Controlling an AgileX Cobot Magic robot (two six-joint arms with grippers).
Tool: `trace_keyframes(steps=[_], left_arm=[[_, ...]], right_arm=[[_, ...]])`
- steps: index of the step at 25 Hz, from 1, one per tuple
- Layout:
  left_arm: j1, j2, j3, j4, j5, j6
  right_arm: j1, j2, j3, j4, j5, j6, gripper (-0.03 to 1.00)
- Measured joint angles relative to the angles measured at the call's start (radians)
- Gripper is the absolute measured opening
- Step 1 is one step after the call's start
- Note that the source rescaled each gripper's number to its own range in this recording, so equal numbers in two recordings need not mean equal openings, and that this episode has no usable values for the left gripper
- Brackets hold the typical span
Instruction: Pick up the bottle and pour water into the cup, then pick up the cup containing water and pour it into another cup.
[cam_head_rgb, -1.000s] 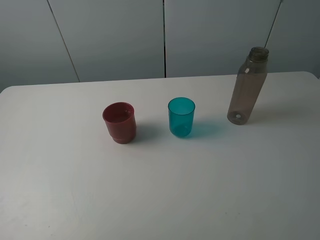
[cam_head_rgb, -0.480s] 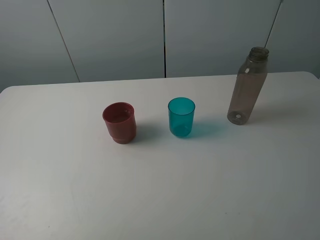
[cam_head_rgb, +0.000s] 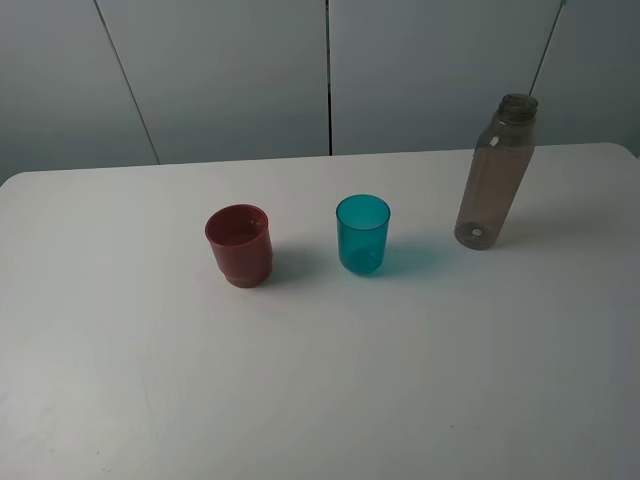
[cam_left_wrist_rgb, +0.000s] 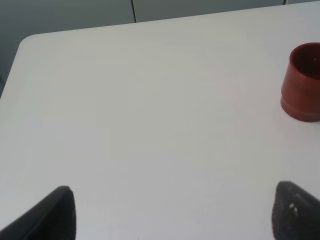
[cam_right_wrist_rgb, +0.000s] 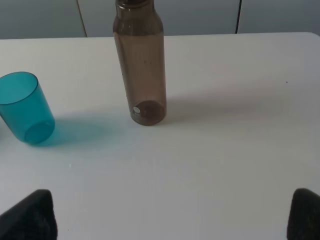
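nothing lifted yet, all three vessels standing upright on the white table (cam_head_rgb: 100, 400). tall smoky bottle (cam_head_rgb: 494, 172) at upper right of the high frame, uncapped; teal cup (cam_head_rgb: 362, 234) dead centre, well apart from the bottle; red cup (cam_head_rgb: 239, 245) left of centre, near the teal one but not touching. neither arm visible from above. right gripper (cam_right_wrist_rgb: 172, 212) spread wide, dark fingertips (cam_right_wrist_rgb: 30, 216) in the lower corners of its wrist frame, bottle (cam_right_wrist_rgb: 140, 62) upper centre there, teal cup (cam_right_wrist_rgb: 25, 107) at the left edge. left gripper (cam_left_wrist_rgb: 175, 212) likewise spread, holding nothing, only the red cup (cam_left_wrist_rgb: 302, 82) at the right edge of its frame.

step in hand, by the look of it: reach for the bottle. best to come in level, straddle the lower-to-middle body, keep clear of the teal cup, close squarely so the tall bottle doesn't tip. smooth translucent plastic, likely slippery, so a firm centred squeeze before any lift.
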Motion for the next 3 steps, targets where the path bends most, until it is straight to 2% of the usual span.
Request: trace_keyframes(steps=[3], left_arm=[[0.000, 0.000, 0.000, 0.000, 0.000, 0.000]], right_arm=[[0.000, 0.000, 0.000, 0.000, 0.000, 0.002, 1.00]])
